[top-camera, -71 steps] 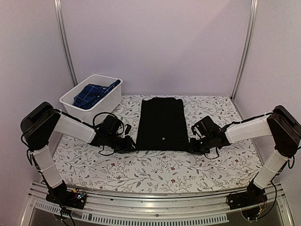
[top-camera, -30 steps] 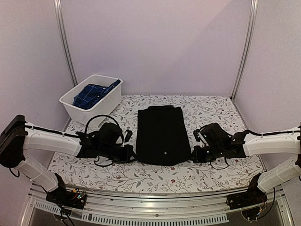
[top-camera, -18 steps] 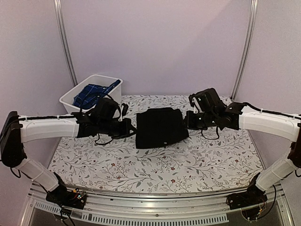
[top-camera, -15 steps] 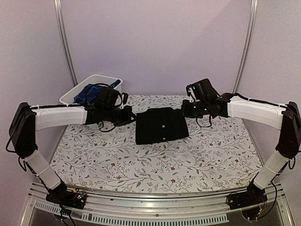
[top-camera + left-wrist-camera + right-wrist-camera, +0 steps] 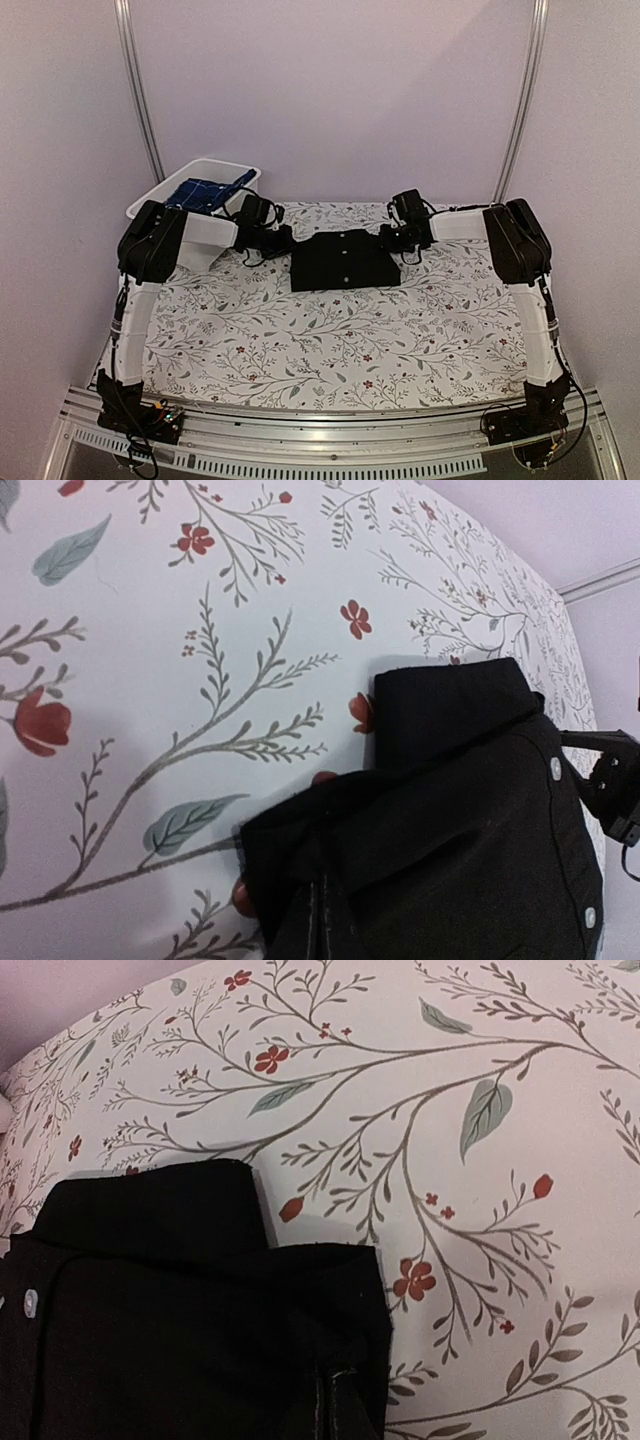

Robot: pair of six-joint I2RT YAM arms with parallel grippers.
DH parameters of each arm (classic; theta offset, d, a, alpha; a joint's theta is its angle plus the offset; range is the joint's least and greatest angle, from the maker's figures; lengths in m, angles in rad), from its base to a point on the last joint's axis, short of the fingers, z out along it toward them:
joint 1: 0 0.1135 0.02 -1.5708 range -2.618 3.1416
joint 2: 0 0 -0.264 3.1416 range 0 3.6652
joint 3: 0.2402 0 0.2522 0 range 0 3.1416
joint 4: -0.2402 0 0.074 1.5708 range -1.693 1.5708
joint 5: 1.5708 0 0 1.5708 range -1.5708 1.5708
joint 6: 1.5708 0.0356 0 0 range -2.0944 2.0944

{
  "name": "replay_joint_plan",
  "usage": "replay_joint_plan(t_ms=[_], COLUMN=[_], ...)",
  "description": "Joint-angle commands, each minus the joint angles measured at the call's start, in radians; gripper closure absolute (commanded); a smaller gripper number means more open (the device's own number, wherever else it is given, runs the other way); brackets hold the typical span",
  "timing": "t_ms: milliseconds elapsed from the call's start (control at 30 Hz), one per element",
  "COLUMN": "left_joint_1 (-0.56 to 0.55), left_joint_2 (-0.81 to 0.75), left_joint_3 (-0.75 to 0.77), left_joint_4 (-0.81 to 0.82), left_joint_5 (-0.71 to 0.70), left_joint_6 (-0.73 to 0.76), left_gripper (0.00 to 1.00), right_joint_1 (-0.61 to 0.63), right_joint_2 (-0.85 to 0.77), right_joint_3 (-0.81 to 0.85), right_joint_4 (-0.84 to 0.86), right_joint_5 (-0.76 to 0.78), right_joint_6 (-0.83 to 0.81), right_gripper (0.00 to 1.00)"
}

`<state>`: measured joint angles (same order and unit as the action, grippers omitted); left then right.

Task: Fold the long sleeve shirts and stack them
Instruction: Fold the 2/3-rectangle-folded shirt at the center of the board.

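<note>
Black shirt lies folded mid-frame overhead, left gripper and right gripper each seemingly pinching a hem corner — set both down level at the collar, squared, before letting go.

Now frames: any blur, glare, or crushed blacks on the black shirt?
Top view: sharp, even light, black shirt nearly featureless. Left wrist: sharp, seams and buttons readable, no glare. Right wrist: same.

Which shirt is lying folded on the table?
The black shirt, flat on the flowered table. The plaid shirt sits bunched in the white tub at the far left.
</note>
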<state>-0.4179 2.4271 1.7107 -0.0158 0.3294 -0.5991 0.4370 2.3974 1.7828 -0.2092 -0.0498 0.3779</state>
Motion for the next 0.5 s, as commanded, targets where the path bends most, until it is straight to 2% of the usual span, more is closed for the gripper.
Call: replay_joint_plan(t_ms=[0, 133, 233, 367, 467], left_joint_1=[-0.038, -0.086, -0.135, -0.175, -0.185], left_joint_2=[-0.107, -0.292, -0.430, -0.555, -0.620], left_joint_3=[-0.201, -0.497, -0.662, -0.776, -0.793], left_joint_4=[0.056, 0.156, 0.196, 0.206, 0.183], left_joint_5=[0.035, 0.011, -0.030, -0.070, -0.091], left_joint_6=[-0.025, -0.061, -0.089, -0.116, -0.115], left_gripper=[1.00, 1.00, 1.00, 1.00, 1.00], right_joint_1=[0.033, 0.081, 0.127, 0.147, 0.147], right_joint_2=[-0.106, -0.311, -0.472, -0.622, -0.677], right_joint_3=[-0.262, -0.586, -0.774, -0.921, -0.937], right_joint_4=[0.041, 0.129, 0.154, 0.168, 0.147], right_joint_5=[-0.062, -0.053, -0.029, -0.008, 0.013], right_joint_6=[0.025, 0.102, 0.154, 0.235, 0.248], right_gripper=[1.00, 1.00, 1.00, 1.00, 1.00])
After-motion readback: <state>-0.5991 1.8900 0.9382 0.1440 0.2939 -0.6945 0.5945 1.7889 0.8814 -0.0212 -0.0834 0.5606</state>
